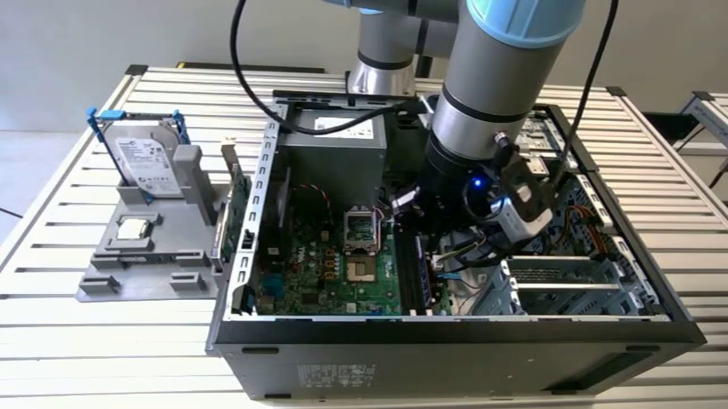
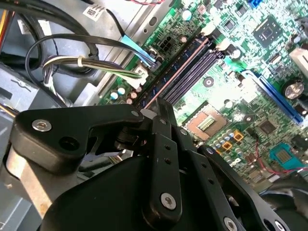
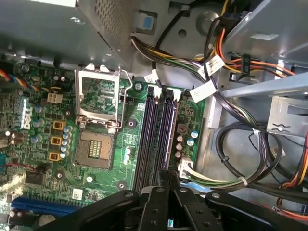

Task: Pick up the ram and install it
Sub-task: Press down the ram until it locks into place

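My arm [image 1: 489,102] reaches down into the open computer case [image 1: 455,336], over the motherboard's memory slots [image 1: 412,273]. The ram [image 2: 178,72] shows edge-on as a thin line running along the black slots [image 3: 151,139], with its near end under my closed fingertips. In both wrist views my gripper [image 3: 167,180] is shut over that end of the ram. Whether the stick is fully seated in its slot cannot be told. The black fingers [image 2: 166,144] hide the near end.
An open CPU socket [image 3: 98,103] lies beside the slots. Cable bundles [image 3: 231,144] and the metal drive cage [image 3: 284,110] crowd the other side. Outside the case, a grey holder [image 1: 114,273] carries a hard drive [image 1: 148,158] and a small silver chip [image 1: 135,228].
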Controlling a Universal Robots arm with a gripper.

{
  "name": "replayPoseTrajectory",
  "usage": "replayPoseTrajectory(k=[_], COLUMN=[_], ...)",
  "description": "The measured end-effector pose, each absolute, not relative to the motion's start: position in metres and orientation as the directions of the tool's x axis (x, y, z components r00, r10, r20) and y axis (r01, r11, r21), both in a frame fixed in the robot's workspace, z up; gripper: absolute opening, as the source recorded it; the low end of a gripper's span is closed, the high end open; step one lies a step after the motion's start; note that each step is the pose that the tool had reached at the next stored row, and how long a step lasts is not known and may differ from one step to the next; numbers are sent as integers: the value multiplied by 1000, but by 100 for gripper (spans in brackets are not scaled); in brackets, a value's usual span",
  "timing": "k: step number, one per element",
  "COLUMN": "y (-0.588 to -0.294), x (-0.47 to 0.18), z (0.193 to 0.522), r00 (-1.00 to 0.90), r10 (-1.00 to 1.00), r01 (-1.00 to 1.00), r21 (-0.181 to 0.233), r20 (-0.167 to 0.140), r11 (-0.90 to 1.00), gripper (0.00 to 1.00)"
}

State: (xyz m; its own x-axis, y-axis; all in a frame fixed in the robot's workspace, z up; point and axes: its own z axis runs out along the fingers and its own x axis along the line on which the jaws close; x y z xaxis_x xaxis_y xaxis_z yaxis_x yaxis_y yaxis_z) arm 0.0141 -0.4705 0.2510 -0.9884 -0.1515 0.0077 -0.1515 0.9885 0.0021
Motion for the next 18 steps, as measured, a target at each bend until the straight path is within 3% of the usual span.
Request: replayPoseTrajectory(k=[18], y=[-470], x=[14], z=[251], r00=[-933], r10=[-361], r01=[-361], r21=[2], r20=[8], r11=[933], gripper=[0])
